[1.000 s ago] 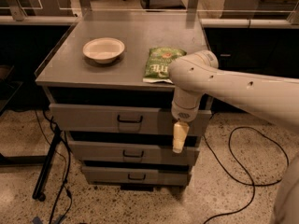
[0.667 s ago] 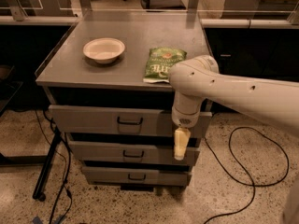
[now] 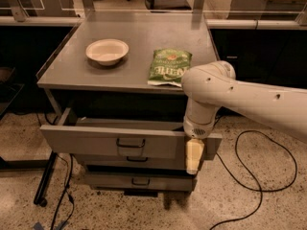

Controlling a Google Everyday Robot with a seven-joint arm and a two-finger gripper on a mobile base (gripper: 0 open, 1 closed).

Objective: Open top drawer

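The top drawer [image 3: 91, 140] is a wide grey metal drawer with a small dark loop handle [image 3: 130, 143] at its centre. It stands pulled out from under the grey tabletop [image 3: 144, 32], and a dark gap shows behind its front. My gripper [image 3: 194, 156] hangs from the white arm [image 3: 240, 97] and points down. It is in front of the right end of the drawer front, well to the right of the handle. I cannot tell whether it touches the drawer front.
A cream bowl [image 3: 107, 51] and a green chip bag [image 3: 169, 67] lie on the tabletop. Two smaller grey drawers [image 3: 139, 181] sit below the top one. Black cables [image 3: 261, 176] loop on the floor at the right. A black stand leg [image 3: 45, 186] is at the left.
The top drawer front has come out toward the camera and sits lower in view. The arm and gripper have moved toward the camera with it.
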